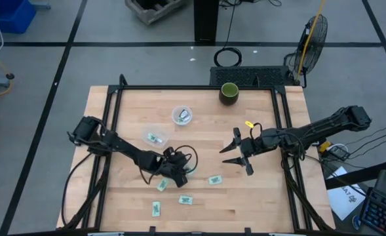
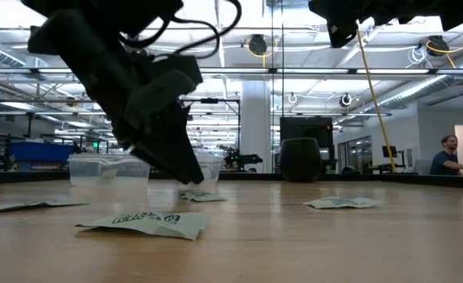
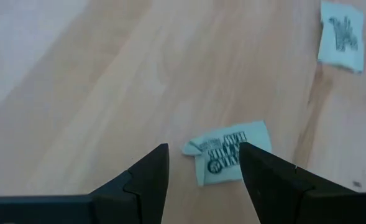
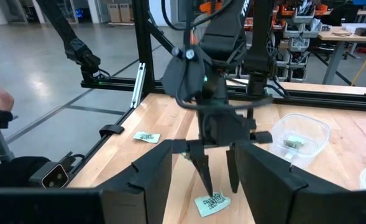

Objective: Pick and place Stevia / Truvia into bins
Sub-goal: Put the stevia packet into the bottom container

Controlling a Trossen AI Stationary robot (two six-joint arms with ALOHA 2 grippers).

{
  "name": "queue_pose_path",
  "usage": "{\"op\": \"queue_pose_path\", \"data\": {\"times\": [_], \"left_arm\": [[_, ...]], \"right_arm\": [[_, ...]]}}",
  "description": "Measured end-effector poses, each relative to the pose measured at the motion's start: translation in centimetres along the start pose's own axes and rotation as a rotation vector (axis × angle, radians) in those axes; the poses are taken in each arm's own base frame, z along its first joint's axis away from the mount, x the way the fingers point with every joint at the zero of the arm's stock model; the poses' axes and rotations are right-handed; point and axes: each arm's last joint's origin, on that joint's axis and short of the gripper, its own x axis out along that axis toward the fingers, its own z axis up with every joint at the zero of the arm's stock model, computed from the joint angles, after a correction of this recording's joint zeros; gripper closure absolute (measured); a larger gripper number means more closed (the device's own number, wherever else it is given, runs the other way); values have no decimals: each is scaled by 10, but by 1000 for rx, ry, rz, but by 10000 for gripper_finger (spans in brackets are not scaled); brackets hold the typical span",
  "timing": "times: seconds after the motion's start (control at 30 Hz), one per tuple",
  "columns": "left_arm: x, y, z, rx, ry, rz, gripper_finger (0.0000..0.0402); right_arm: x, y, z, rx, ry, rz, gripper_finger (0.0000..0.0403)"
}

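Note:
Several white-and-green Stevia sachets lie flat on the wooden table: one (image 1: 162,185) below my left gripper, others (image 1: 214,179) (image 1: 185,200) (image 1: 156,209) nearby. My left gripper (image 1: 168,176) is open and points down, its fingertips on either side of that sachet (image 3: 229,155) just above the table. The round cup (image 1: 182,116) and the clear tub (image 1: 155,137) each hold a sachet. My right gripper (image 1: 235,154) is open and empty, raised over the table's right half. My left gripper stands over the sachet (image 4: 212,203) from above, one finger (image 4: 204,174) coming down at the sachet's edge. I cannot tell whether it touches the sachet. The sachet lies flat on the table.
A dark green cup (image 1: 229,92) stands at the far edge. Black frame rails (image 1: 114,105) run along the table's left, right and far sides. A person (image 2: 449,153) sits far back in the room.

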Motion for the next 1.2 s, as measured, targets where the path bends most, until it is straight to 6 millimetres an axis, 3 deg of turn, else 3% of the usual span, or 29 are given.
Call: {"op": "queue_pose_path", "data": {"times": [0.43,0.83,1.03,1.2], "left_arm": [[25,9,-9,-2,83,25,206],[27,10,-8,21,48,33,336],[16,9,-1,62,32,8,392],[-11,7,6,93,17,15,381]], "right_arm": [[0,0,0,0,0,0,234],[0,0,-1,0,8,0,234],[0,0,-2,0,16,-1,234],[0,0,-2,0,21,-2,234]]}}
